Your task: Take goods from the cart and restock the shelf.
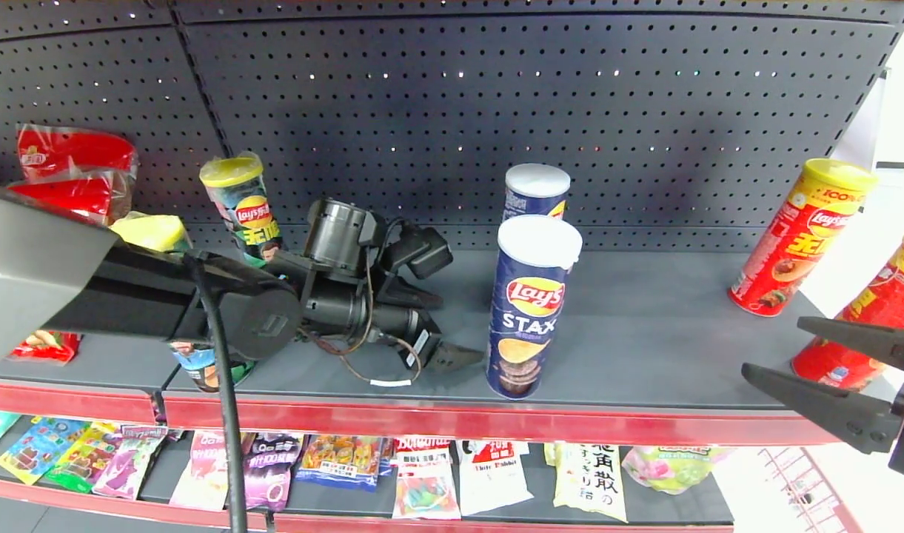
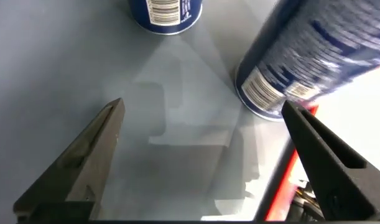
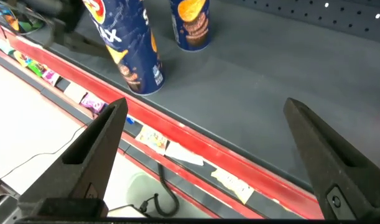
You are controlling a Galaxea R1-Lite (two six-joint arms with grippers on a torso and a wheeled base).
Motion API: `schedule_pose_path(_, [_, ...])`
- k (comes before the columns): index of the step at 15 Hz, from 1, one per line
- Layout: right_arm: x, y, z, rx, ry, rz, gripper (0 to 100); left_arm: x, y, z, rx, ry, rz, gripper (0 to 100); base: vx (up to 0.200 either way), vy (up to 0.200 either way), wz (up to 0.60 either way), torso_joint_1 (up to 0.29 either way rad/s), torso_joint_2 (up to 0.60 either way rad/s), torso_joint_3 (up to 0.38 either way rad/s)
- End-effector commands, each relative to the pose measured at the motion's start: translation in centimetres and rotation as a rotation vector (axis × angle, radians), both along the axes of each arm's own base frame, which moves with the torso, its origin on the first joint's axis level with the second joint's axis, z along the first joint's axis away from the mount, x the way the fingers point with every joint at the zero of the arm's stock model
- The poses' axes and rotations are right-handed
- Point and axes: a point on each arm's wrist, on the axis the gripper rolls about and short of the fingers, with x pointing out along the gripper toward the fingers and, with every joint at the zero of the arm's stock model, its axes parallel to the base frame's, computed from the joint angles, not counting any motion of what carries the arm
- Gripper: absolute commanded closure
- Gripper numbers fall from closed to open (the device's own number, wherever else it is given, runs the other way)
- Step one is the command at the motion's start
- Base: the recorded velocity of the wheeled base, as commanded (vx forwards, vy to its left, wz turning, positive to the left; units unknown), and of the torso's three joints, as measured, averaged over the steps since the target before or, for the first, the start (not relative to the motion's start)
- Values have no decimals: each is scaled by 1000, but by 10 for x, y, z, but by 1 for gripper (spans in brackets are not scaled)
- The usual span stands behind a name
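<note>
Two blue chip cans stand on the grey shelf board (image 1: pixel 644 333): the front can (image 1: pixel 529 303) near the red front lip and the back can (image 1: pixel 537 191) right behind it. My left gripper (image 1: pixel 448 329) lies low over the board just left of the front can, open and holding nothing. In the left wrist view the left gripper (image 2: pixel 202 106) points at the bare board, with the front can (image 2: pixel 289 68) close by one finger and the back can (image 2: pixel 165 12) farther off. My right gripper (image 1: pixel 774 346) hangs open in front of the shelf's right end; the right gripper (image 3: pixel 205 102) is empty, the front can (image 3: pixel 130 50) off to its left.
A green can with a yellow lid (image 1: pixel 240 203) stands on the shelf board behind my left arm. Two red cans (image 1: pixel 799 237) (image 1: pixel 874 311) stand at the shelf's right end. Red packs (image 1: pixel 74 170) sit far left. Snack bags (image 1: pixel 422 481) fill the lower shelf.
</note>
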Motion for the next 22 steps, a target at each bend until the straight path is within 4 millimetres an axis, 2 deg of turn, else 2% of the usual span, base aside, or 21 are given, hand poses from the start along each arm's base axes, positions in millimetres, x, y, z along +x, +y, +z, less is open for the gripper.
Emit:
schedule_pose_path(1, [-2, -1, -3, -4, 6, 0, 0, -18, 13, 25, -23, -27, 20, 0, 0, 0, 0, 0, 0, 0])
schedule_pose_path(4, [-10, -6, -12, -9, 12, -18, 0, -56, 42, 56, -24, -17, 121, 0, 0, 0, 0, 0, 0, 0])
schedule_pose_path(5, [-18, -9, -16, -7, 6, -24, 0, -84, 59, 67, -24, -32, 164, 0, 0, 0, 0, 0, 0, 0])
schedule_pose_path(6, [-22, -11, -18, -8, 2, -33, 0, -96, 66, 71, -25, -41, 176, 0, 0, 0, 0, 0, 0, 0])
schedule_pose_path(8, [-42, -20, -27, -26, -10, -122, 0, -147, 99, 77, -23, -71, 263, 0, 0, 0, 0, 0, 0, 0])
schedule_pose_path(9, [-56, -25, -30, -34, -21, -166, 0, -174, 119, 75, -29, -79, 339, 0, 0, 0, 0, 0, 0, 0])
schedule_pose_path(10, [-79, -34, -33, -54, -27, -242, 0, -216, 146, 66, -58, -89, 445, 0, 0, 0, 0, 0, 0, 0])
schedule_pose_path(11, [-99, -41, -39, -72, -23, -301, 0, -248, 165, 54, -95, -90, 534, 0, 0, 0, 0, 0, 0, 0])
schedule_pose_path(13, [-125, -51, -45, -95, -19, -372, 0, -290, 189, 37, -124, -85, 652, 0, 0, 0, 0, 0, 0, 0])
schedule_pose_path(14, [-148, -59, -48, -128, 4, -469, 0, -326, 205, 21, -108, -54, 748, 0, 0, 0, 0, 0, 0, 0])
schedule_pose_path(15, [-148, -59, -48, -128, 4, -469, 0, -326, 205, 21, -108, -54, 748, 0, 0, 0, 0, 0, 0, 0])
schedule_pose_path(16, [-163, -58, -52, -153, 53, -587, 0, -355, 212, 4, -84, -31, 851, 0, 0, 0, 0, 0, 0, 0])
schedule_pose_path(19, [-167, -47, -66, -166, 108, -804, 0, -373, 207, -16, -88, -27, 1059, 0, 0, 0, 0, 0, 0, 0])
schedule_pose_path(20, [-168, -43, -75, -180, 118, -850, 0, -376, 205, -24, -94, -34, 1096, 0, 0, 0, 0, 0, 0, 0])
schedule_pose_path(22, [-171, -41, -102, -164, 95, -827, 0, -386, 204, -46, -145, -110, 1087, 0, 0, 0, 0, 0, 0, 0])
